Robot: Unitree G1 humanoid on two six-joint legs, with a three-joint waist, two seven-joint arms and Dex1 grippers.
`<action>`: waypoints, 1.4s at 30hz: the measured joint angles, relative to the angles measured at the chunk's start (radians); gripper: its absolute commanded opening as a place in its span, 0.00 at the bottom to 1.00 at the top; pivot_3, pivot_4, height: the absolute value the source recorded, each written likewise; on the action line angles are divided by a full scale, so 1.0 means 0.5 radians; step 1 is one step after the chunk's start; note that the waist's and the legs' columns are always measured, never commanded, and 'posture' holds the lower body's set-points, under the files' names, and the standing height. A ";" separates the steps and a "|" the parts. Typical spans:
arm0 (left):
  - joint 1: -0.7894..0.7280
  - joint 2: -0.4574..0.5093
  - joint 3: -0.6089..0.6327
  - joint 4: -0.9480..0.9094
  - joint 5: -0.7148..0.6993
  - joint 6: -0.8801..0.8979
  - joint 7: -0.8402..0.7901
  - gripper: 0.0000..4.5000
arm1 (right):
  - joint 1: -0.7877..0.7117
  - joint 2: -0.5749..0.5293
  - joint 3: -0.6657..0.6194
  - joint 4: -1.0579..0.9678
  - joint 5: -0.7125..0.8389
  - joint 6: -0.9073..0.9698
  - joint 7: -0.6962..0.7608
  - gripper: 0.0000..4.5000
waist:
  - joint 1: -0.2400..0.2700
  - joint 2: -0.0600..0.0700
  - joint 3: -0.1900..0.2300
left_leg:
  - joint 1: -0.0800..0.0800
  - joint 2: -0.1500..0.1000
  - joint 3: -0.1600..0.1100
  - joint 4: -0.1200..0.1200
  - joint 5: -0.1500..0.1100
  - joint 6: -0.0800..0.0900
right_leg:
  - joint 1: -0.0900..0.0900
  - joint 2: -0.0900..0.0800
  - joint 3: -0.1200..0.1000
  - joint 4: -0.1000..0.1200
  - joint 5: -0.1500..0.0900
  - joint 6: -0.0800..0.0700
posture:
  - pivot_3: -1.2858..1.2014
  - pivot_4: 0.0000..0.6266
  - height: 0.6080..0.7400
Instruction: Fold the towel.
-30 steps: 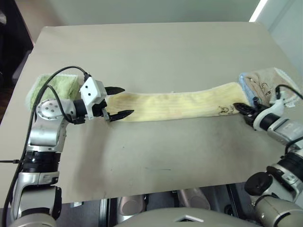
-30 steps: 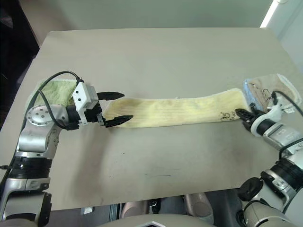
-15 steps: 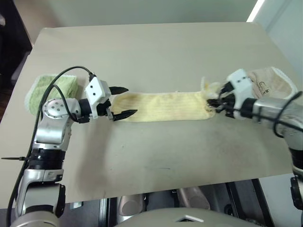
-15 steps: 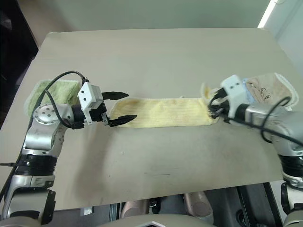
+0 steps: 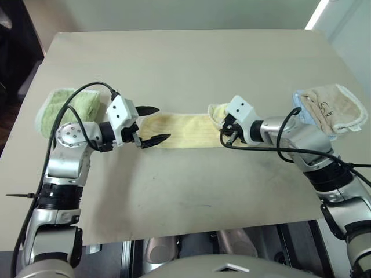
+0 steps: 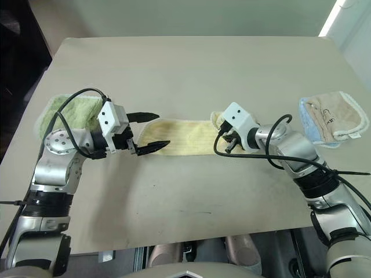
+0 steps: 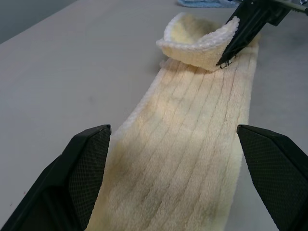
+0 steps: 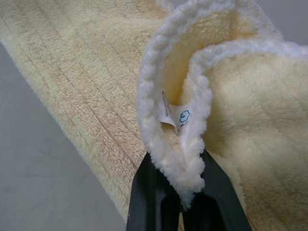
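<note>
Yellow terry towel (image 5: 179, 128) stretched flat across mid-table (image 5: 191, 63), near end lying unpinned between the spread fingers of the left tool (image 5: 150, 124), far hem doubled back and pinched in the right tool (image 8: 185, 192); likely to slip from that thin grip or fold crooked.

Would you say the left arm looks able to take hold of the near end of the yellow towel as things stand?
Probably yes. The left gripper is open and sits right at the towel end lying flat on the table, with nothing between them. The right gripper pinches the far end, folded over.
</note>
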 measured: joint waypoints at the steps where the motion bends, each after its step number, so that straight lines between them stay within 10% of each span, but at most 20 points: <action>1: 0.004 0.004 0.000 0.000 0.000 0.003 0.003 1.00 | 0.001 0.009 -0.024 0.000 0.002 0.006 0.015 0.30 | 0.000 0.000 0.000 | 0.000 0.000 0.000 0.000 0.000 0.000 | 0.001 0.000 0.000 0.000 0.000 0.000 | 0.52 0.24 1.00; 9: 0.042 0.011 0.006 -0.021 -0.009 0.016 0.008 1.00 | 0.095 0.017 -0.386 -0.242 0.181 0.073 0.170 0.91 | 0.001 0.000 0.000 | 0.000 0.000 0.000 -0.002 0.001 -0.001 | 0.002 0.000 0.000 0.000 -0.009 -0.009 | 0.52 0.24 1.00; 20: 0.108 0.008 0.098 -0.094 -0.112 0.150 0.081 1.00 | 0.245 -0.077 -0.584 -0.436 0.236 0.016 0.241 0.91 | 0.000 0.000 0.000 | 0.001 0.000 -0.001 -0.001 0.002 -0.003 | 0.004 0.000 0.002 0.000 -0.009 -0.015 | 0.52 0.24 1.00; 33: 0.960 -0.223 0.886 -0.923 -1.130 1.079 0.804 1.00 | 0.121 0.325 -0.477 0.751 -0.300 -0.903 0.210 0.00 | -0.021 -0.004 -0.002 | 0.011 0.000 0.000 -0.008 0.008 -0.013 | 0.009 0.000 0.000 0.000 -0.010 -0.021 | 0.52 0.24 1.00; 42: 1.295 -0.418 1.019 -1.144 -1.530 1.266 1.278 1.00 | 0.167 0.353 -0.399 0.826 -0.488 -1.069 0.295 0.00 | -0.020 -0.004 -0.002 | 0.021 0.000 0.000 -0.007 0.007 -0.018 | 0.019 -0.001 0.001 -0.002 -0.006 -0.027 | 0.52 0.24 1.00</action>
